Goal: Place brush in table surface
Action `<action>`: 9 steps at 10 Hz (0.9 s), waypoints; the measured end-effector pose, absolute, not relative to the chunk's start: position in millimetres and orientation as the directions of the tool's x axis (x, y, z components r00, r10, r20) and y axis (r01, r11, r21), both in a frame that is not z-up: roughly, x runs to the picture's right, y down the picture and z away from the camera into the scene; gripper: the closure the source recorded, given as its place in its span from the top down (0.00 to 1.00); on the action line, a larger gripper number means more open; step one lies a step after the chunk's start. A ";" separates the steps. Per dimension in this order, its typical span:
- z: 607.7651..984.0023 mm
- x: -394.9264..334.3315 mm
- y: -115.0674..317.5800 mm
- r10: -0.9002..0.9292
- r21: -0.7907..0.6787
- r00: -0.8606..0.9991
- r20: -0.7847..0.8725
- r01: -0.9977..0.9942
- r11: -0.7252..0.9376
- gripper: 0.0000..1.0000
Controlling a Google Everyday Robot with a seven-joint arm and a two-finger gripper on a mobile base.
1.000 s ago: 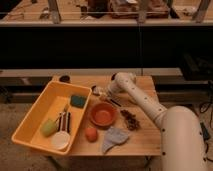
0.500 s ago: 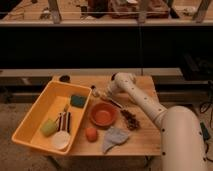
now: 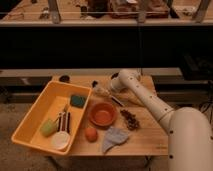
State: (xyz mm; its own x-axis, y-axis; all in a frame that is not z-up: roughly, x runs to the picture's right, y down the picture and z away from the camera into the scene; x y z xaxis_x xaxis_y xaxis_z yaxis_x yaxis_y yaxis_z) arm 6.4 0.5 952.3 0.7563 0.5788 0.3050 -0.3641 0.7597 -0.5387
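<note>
My gripper [image 3: 113, 87] is just behind the bowl [image 3: 102, 114], right by the brush [image 3: 103, 92] head. I cannot tell if it is gripping. The brush is low over the table [image 3: 146, 134].

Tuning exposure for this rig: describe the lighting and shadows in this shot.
Camera view: warm amber cast throughout; background beneath the counter nearly black; the table surface and yellow tub evenly lit, without glare or hard shadows; the end effector sits at the table's rear middle, by the brush.
</note>
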 end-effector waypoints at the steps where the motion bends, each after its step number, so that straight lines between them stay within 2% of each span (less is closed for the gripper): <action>1: 928.9 7.3 -19.3 0.549 -0.524 0.769 0.329 -0.335 0.783 0.14; 5: 854.0 12.1 -81.6 0.400 -0.455 0.838 0.370 -0.212 0.865 0.14; 9: 802.3 36.5 -125.7 0.281 -0.374 0.896 0.344 -0.144 0.916 0.14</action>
State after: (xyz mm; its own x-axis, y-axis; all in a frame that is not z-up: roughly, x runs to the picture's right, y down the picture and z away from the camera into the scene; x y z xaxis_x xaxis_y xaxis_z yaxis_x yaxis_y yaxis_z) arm 36.5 -125.7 802.3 0.8961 0.2809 0.3436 -0.1438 0.9162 -0.3741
